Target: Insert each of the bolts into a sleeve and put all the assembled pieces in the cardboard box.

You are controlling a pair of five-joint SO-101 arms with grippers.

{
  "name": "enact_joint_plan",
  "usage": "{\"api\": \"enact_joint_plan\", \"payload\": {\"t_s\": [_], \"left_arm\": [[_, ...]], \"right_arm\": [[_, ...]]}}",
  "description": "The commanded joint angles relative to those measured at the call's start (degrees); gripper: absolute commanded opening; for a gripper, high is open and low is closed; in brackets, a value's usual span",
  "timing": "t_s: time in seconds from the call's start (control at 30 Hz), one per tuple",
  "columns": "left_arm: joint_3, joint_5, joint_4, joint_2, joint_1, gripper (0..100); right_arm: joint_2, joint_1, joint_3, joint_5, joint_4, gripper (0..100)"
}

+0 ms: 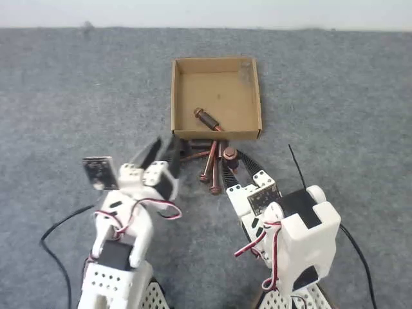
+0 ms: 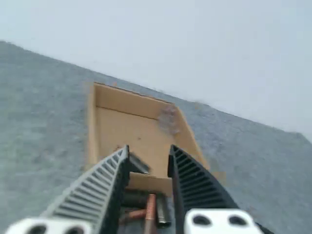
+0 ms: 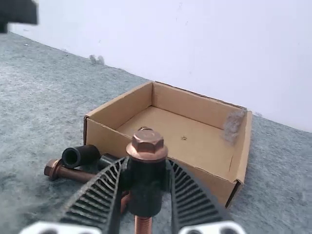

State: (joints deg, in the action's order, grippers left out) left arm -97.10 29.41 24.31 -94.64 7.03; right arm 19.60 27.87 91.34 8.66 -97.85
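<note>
The cardboard box (image 1: 175, 96) sits open at the middle back, with one bolt-in-sleeve piece (image 1: 206, 120) lying inside. Just in front of it lies a small pile of copper bolts (image 1: 210, 166) and black sleeves (image 1: 199, 145). My right gripper (image 1: 237, 161) is beside the pile, shut on a black sleeve (image 3: 145, 187) with a copper bolt (image 3: 147, 143) standing upright through it. A loose sleeve (image 3: 80, 156) and bolt (image 3: 62, 171) lie beyond it. My left gripper (image 2: 148, 151) hangs open over the pile's other side, with a bolt (image 2: 150, 214) and the box (image 2: 129, 129) between its fingers.
Grey carpet (image 1: 335, 116) covers the table around the box on all sides. A white wall (image 3: 204, 44) stands behind the box. Both arm bases (image 1: 116, 277) sit at the near edge, with cables trailing beside them.
</note>
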Motion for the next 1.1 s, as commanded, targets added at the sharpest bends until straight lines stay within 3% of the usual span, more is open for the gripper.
{"api": "enact_joint_plan", "payload": {"t_s": [0.0, 0.4, 0.63, 1.07], "left_arm": [[0.4, 0.3, 11.0, -8.6, -10.4, 12], [0.6, -12.9, 29.6, -9.3, -26.2, 12], [0.6, -17.8, 30.9, -9.2, -27.7, 12], [0.6, -17.8, 28.7, -9.1, -28.0, 13]], "right_arm": [[-2.7, -0.8, 0.2, 0.4, -1.3, 0.6], [-2.7, -1.9, -8.6, 0.8, -0.9, 0.6], [-2.7, -2.1, -21.7, 0.9, -0.4, 0.6], [-3.4, -5.3, -46.2, 0.9, 34.8, 0.6]]}}
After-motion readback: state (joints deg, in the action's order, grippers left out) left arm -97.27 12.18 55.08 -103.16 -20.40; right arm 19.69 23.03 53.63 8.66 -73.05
